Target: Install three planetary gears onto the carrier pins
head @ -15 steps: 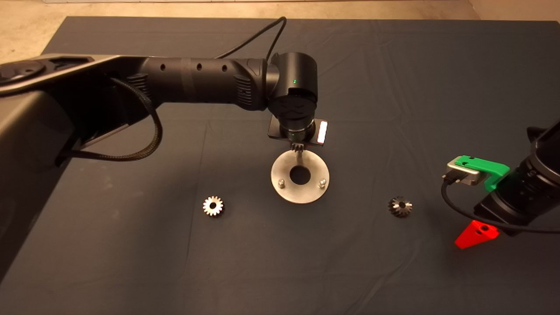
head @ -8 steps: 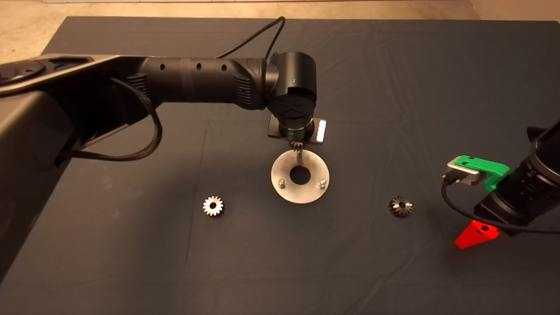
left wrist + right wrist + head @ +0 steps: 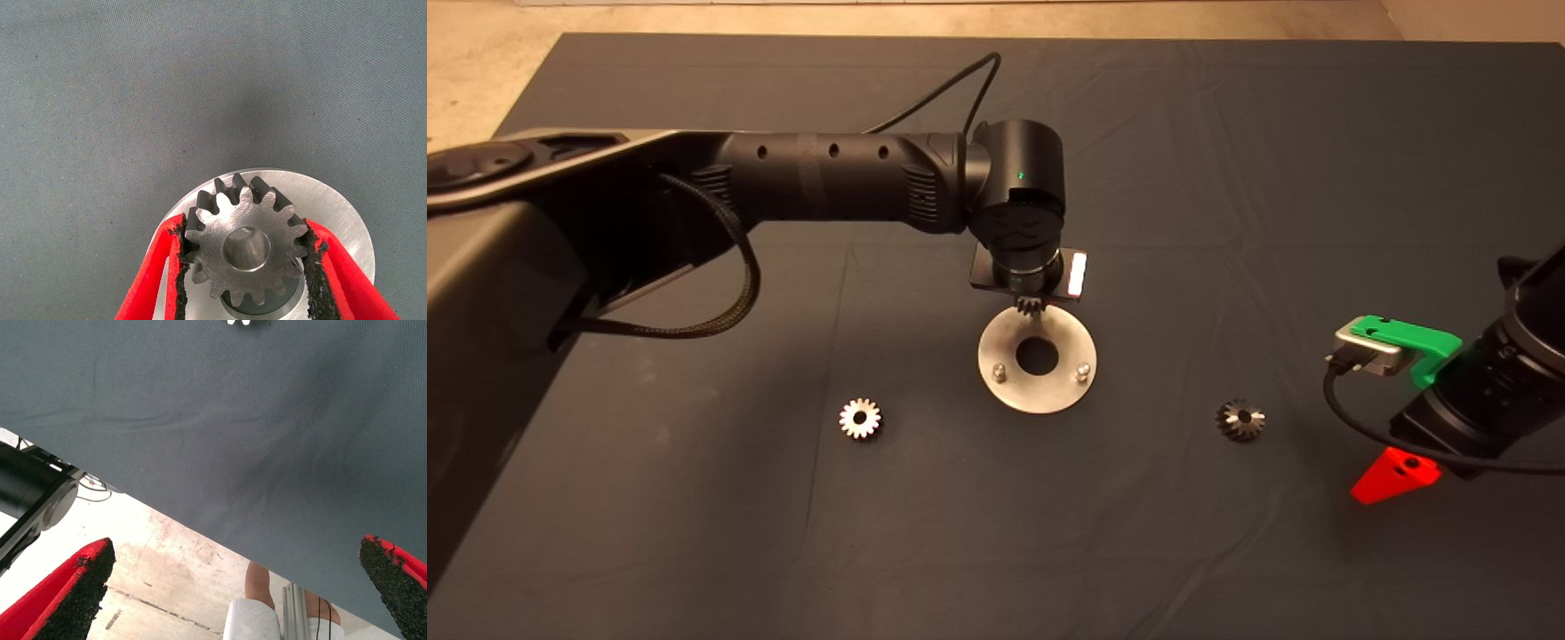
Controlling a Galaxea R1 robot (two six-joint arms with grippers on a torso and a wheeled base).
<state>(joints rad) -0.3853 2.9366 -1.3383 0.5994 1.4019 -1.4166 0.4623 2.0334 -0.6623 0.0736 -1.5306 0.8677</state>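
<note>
While clamped betw. the black pads of the left claw (image 3: 248, 267), one steel spur gear (image 3: 245, 250) lies flat, bore axis vertical, over the far edge of the shiny disc (image 3: 1037, 384); pin beneath hidden. Two short studs (image 3: 1000, 372) stand bare on the disc's near side. Light gear (image 3: 860, 418) lies flat on the dark cloth mat (image 3: 694, 516) to the left, darker gear (image 3: 1240, 420) to the right. Right claw (image 3: 233, 587) spread wide, parked at the bench's right edge; wrist body hides left claw from above.

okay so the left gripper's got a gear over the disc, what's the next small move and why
Probably lower it straight down. The left gripper grips a gear above the disc's far pin, metal showing through its bore; the near pins stand bare.
</note>
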